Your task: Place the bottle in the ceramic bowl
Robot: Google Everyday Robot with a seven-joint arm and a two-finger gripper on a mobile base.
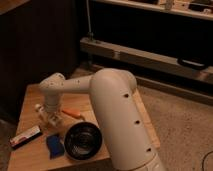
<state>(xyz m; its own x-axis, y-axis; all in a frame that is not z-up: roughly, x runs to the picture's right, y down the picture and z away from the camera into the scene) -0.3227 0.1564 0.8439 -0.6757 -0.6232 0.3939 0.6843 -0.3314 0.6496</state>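
The small whitish bottle lies on the wooden table at the left, partly hidden by my gripper. My gripper points down from the white arm and sits right at the bottle, low over the table. The glossy black ceramic bowl stands near the table's front edge, to the right of and nearer than the gripper, and holds nothing.
A flat red-striped box lies at the front left. A blue object lies just left of the bowl. An orange item lies between gripper and bowl. My thick white arm covers the table's right side.
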